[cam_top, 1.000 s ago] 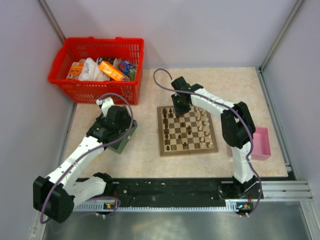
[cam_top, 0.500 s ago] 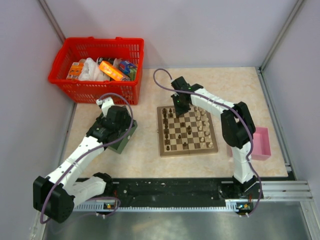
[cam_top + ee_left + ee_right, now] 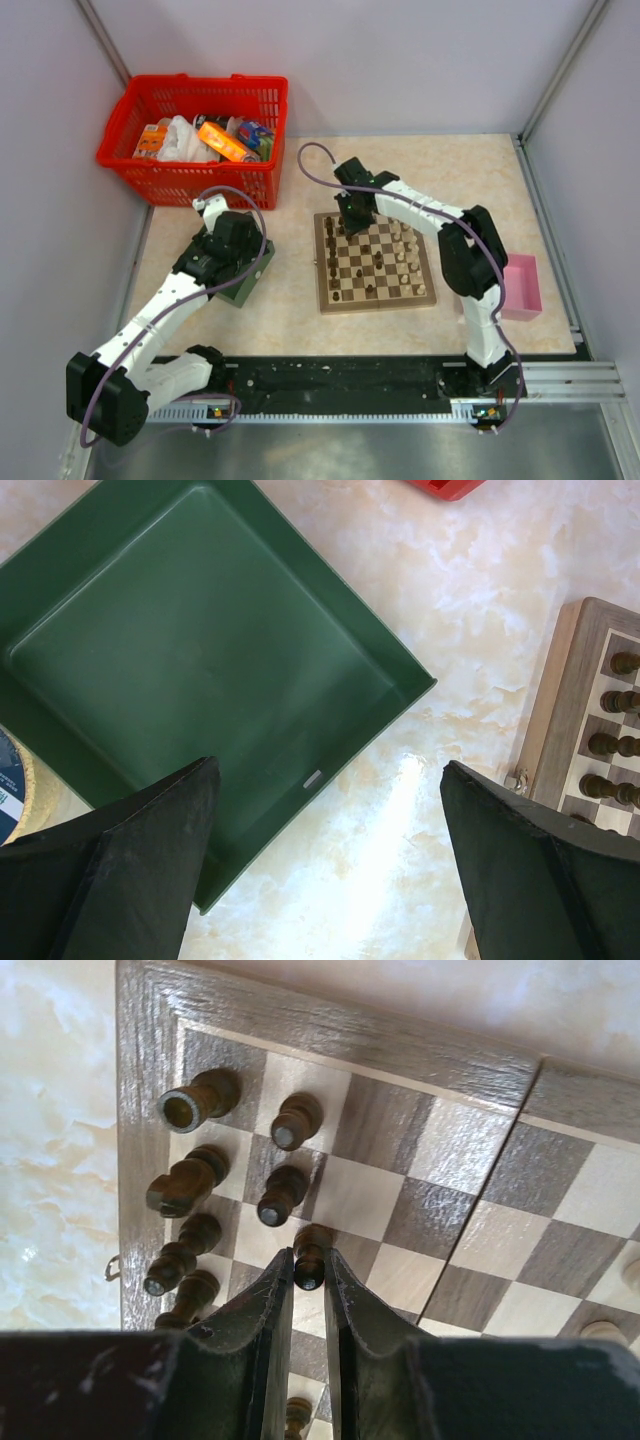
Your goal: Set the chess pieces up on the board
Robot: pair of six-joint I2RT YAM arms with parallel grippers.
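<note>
Right gripper [image 3: 307, 1258] slightly farther left over the board [image 3: 330, 1035], jaws tighter around a dark pawn [image 3: 313, 1240].

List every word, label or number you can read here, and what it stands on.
No text is readable.
Too small: print on the packets in the red basket.
Blurred: white print on the blue disc at the left wrist view's edge.
Too small: the tag on the green tray.

Left arm [image 3: 160, 305]: stretched forward, wrist tipped down. Left gripper [image 3: 330, 768]: jaws spread wide, nothing between them. Right arm [image 3: 470, 262]: elbow raised, forearm angled forward and to the left. Right gripper [image 3: 308, 1268]: pointing down, fingers pinched on a dark pawn [image 3: 312, 1242].
</note>
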